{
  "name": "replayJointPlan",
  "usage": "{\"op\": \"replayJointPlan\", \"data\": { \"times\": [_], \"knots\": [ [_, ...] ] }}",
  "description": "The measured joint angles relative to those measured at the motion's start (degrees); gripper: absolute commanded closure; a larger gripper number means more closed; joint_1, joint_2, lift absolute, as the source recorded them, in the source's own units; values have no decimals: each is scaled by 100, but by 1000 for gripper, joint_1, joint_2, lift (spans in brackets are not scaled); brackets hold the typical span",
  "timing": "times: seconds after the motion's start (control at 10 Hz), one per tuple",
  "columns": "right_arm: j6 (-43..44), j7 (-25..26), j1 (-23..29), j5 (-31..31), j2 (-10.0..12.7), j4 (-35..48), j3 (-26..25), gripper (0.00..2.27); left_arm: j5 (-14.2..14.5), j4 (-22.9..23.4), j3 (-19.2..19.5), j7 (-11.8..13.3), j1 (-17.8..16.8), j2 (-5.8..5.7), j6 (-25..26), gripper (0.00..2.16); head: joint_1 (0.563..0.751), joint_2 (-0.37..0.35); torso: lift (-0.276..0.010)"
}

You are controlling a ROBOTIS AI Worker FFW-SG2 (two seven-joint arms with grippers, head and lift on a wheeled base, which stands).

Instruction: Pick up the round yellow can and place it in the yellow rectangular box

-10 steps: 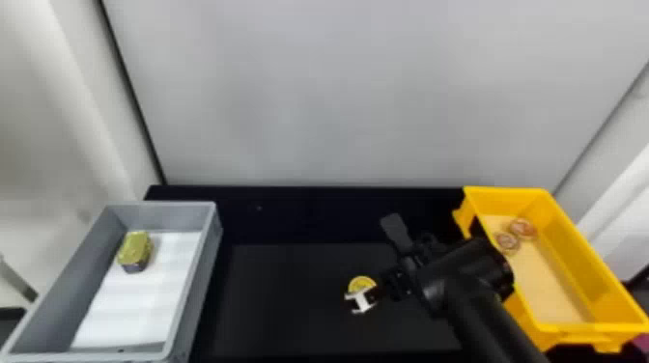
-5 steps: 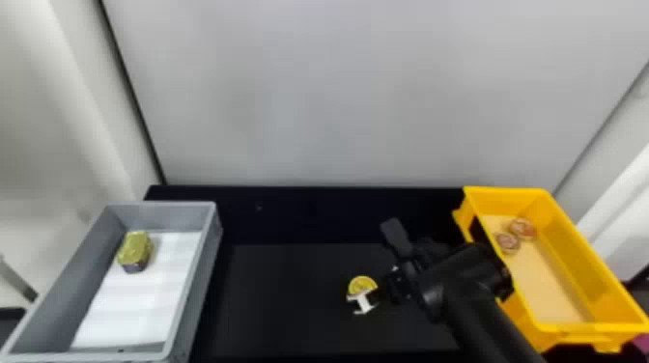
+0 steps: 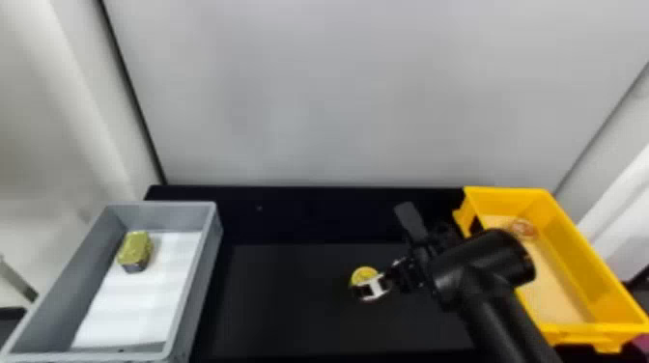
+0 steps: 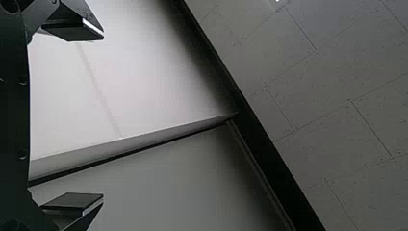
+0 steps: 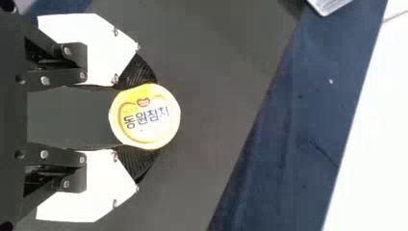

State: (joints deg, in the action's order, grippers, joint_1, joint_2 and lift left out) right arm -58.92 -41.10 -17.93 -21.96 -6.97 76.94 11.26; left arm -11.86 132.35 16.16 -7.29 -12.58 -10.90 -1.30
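The round yellow can (image 5: 145, 116) is at the black desk (image 3: 289, 304), between the grey and yellow boxes; whether its base touches the surface I cannot tell. The right pincer (image 5: 146, 118) pinches it, one finger pad against either side. The likeliest failure is a slip: the rounded wall meets the pads (image 5: 136, 73) near their tips, so a weak squeeze or a quick lift could let the can swivel or drop. Off-centre pressure might tilt it too.

The pads are black and finely ribbed, which should help grip; flat white plates back them. The can's lid is smooth, pale at the centre, with a bright yellow rim.

Further out, the yellow rectangular box (image 3: 586, 270) has raised, glossy walls; carried too low, the can could knock against the rim. Inside lies a reddish round item (image 3: 522, 228), which a careless release at the far end might strike.

The grey box (image 3: 204, 285) holds a gold-topped, block-shaped tin (image 3: 135, 248) beside flat white sheeting (image 3: 140, 299). The left pincer (image 4: 102, 116) is spread, with nothing between its angular black fingers.
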Motion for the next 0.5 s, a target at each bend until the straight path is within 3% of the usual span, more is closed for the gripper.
{"op": "replayJointPlan", "data": {
  "times": [0.1,0.2,0.4,0.5],
  "knots": [
    [-804,-405,153,-395,-132,1026,38,757,0,14,20,0,25,-3,13,96,694,-78,-2],
    [-1469,-1147,202,-1074,-244,1849,48,757,0,23,26,1,41,-10,27,96,694,-78,-2],
    [-2168,-2872,45,-3198,-373,2753,-126,751,0,36,33,1,64,-41,51,96,694,-78,-2],
    [-2290,-3340,-88,-3987,-453,2902,-242,751,0,44,37,2,69,-60,60,96,694,-78,-2]
  ]
}}
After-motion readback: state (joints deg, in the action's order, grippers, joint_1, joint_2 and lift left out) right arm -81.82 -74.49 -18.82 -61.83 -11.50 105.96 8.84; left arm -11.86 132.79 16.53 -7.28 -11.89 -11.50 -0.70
